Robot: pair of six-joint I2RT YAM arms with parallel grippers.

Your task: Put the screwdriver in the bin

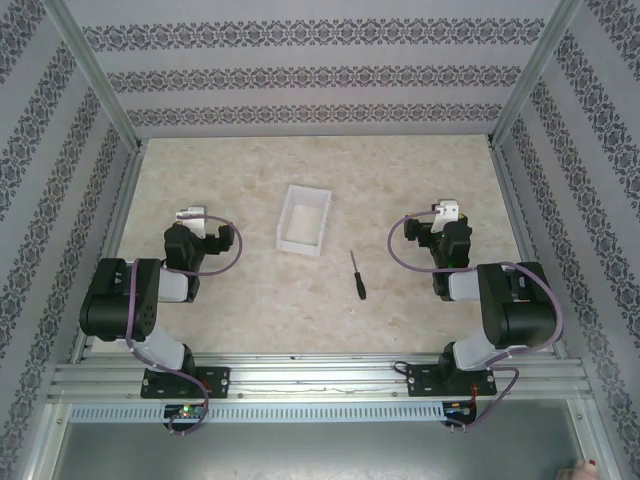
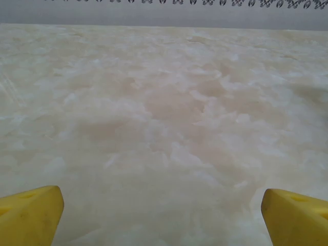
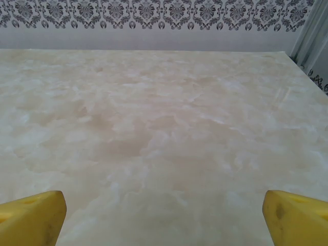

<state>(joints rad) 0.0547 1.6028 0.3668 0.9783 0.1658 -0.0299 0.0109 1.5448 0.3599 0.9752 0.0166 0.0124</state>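
Note:
The slim black-handled screwdriver (image 1: 357, 276) lies flat on the marbled table, handle nearest the arms, shaft pointing away. The white open-top bin (image 1: 303, 220) sits just up and left of it, with nothing inside. My left gripper (image 1: 190, 216) rests folded back at the left, a short way left of the bin. My right gripper (image 1: 443, 212) rests at the right, a short way right of the screwdriver. Both wrist views look over bare table, with the yellow fingertips (image 2: 31, 212) (image 3: 32, 218) wide apart at the bottom corners: both grippers (image 2: 163, 218) (image 3: 164, 218) are open and hold nothing.
Patterned walls (image 1: 320, 75) and aluminium posts (image 1: 95, 75) enclose the table on three sides. An aluminium rail (image 1: 320, 385) with the arm bases runs along the near edge. Purple cables (image 1: 400, 250) loop beside each wrist.

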